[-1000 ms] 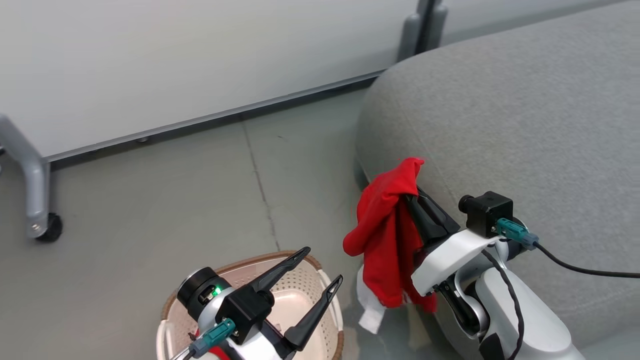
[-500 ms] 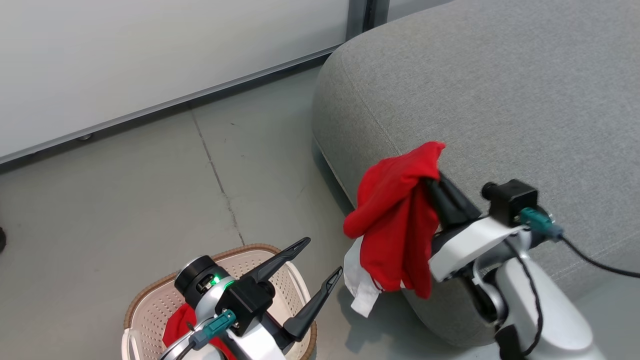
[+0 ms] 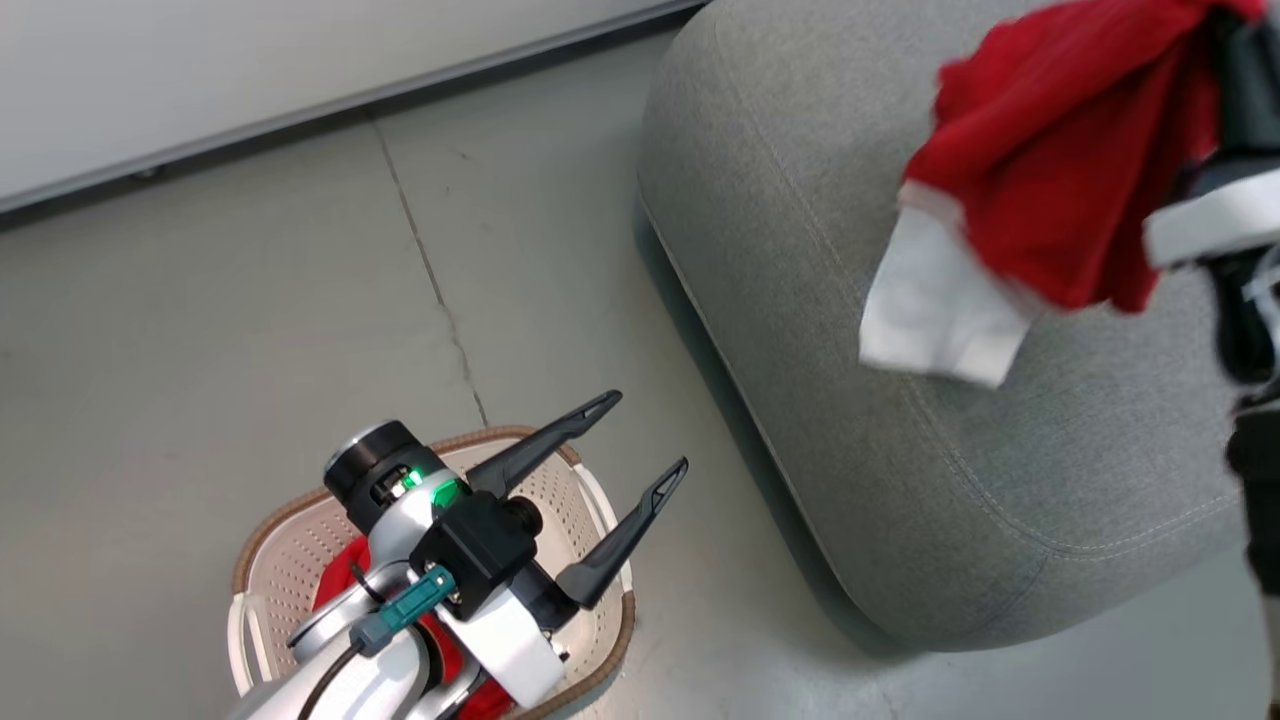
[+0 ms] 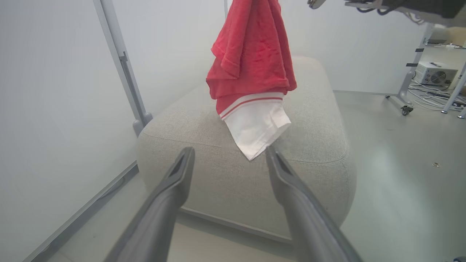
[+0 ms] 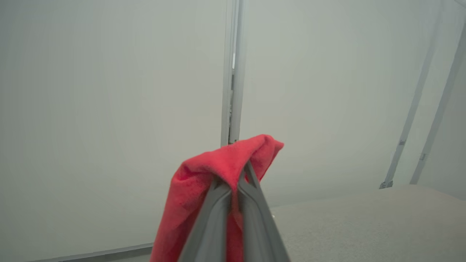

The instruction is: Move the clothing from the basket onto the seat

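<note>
Well, right jaws pinch red garment (image 5: 196, 174); left jaws spread wide.

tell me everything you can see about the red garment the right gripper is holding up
The red garment is soft, bright red fabric, bunched and creased, ending below in a white band with a thin red stripe near where it meets the red. The right gripper, shut, pinches a fold at its top, so it hangs limp, white end lowest. It hangs over the grey seat; whether the white tip touches the cushion cannot be told.
</note>
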### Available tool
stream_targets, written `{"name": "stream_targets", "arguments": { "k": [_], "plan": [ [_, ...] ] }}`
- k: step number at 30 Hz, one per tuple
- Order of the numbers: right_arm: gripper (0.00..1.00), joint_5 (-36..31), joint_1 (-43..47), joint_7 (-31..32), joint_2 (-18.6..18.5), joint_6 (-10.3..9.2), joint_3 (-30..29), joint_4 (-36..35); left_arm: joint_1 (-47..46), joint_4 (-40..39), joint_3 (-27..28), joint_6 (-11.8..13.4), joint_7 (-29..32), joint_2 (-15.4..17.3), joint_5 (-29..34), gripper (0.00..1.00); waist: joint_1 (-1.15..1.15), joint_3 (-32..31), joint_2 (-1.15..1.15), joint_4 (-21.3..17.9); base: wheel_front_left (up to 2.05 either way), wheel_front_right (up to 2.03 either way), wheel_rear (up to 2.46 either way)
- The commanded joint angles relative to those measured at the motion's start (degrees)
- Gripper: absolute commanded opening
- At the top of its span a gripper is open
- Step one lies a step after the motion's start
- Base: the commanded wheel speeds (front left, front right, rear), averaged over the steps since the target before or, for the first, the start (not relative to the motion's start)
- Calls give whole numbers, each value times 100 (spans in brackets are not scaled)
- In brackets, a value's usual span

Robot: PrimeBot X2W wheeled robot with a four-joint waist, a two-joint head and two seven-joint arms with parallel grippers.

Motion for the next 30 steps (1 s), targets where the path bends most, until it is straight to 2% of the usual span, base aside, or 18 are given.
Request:
{"name": "stream_targets", "arguments": {
  "k": [1,5,10,15,23,29,30],
  "plan": [
    [0,3,-183,-57,-58,9,-133,20,-116,-61,26,-21,15,50,38,100,0,200,0,22,0,0,0],
    [0,-55,-611,-160,-279,10,-530,241,-285,-266,19,-48,91,185,65,100,0,582,0,79,0,0,0],
    [0,-87,-799,-296,-313,9,-718,729,-449,-485,62,-67,141,363,22,100,0,1078,0,137,0,0,0],
    [0,-127,-615,-401,-206,9,-955,1577,-520,-571,127,-73,187,496,-29,100,0,1405,0,164,0,0,0],
    [0,26,-278,-633,30,9,-1341,2683,-638,-666,176,-62,172,593,-12,100,0,1591,0,157,0,0,0],
    [0,100,-374,-692,38,9,-1398,2902,-654,-641,167,-32,154,619,-29,100,0,1495,0,100,0,0,0],
    [63,126,-374,-696,53,9,-1350,2854,-637,-611,153,-29,143,608,-46,100,0,1442,0,98,0,0,0]
  ]
}}
